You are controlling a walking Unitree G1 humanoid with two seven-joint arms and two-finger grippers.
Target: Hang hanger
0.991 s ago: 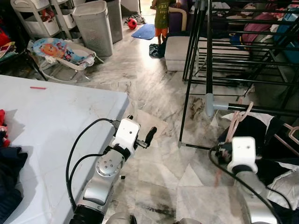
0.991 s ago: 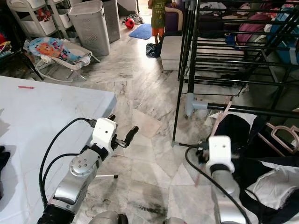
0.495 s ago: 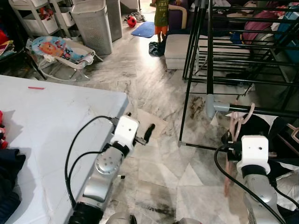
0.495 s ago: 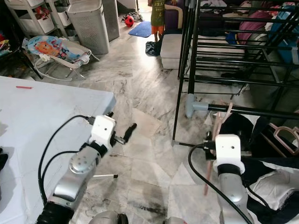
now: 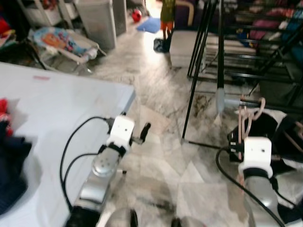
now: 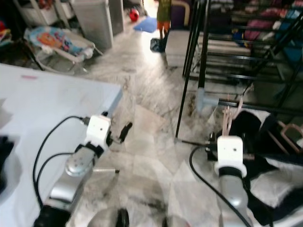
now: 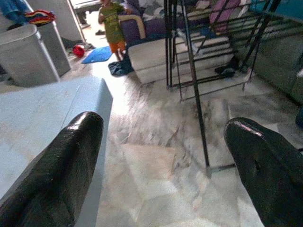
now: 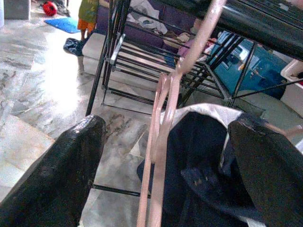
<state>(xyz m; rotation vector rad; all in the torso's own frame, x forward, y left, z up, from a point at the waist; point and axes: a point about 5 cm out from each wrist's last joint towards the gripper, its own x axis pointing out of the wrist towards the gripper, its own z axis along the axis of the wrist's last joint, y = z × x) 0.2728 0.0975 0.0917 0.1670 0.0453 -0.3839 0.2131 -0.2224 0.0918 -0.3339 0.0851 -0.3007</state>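
Pink hangers (image 8: pixel 165 123) hang by their hooks from the black rail (image 8: pixel 255 23) of a drying rack, low on my right. In the eye views the hangers (image 5: pixel 246 116) rise just above my right wrist. My right gripper (image 8: pixel 168 142) is open, one black finger on each side of the hangers, neither pad touching them. Dark clothing (image 8: pixel 208 161) lies behind the hangers. My left gripper (image 7: pixel 165 127) is open and holds nothing, out over the marble floor beside the corner of the white table (image 5: pixel 57 109).
The black drying rack (image 5: pixel 222 47) stands to the right with a heap of clothes (image 5: pixel 284 137) under it. Dark and red garments (image 5: pixel 12 170) lie on the table. Farther off are a grey bin (image 5: pixel 99 19), a baby bouncer (image 5: pixel 61 40) and a person (image 5: pixel 168 12).
The whole picture has shifted and blurred as the camera moved. My right wrist sits closer under the rail and the pink hangers stand more upright above it. The left arm has also moved, staying at the same height.
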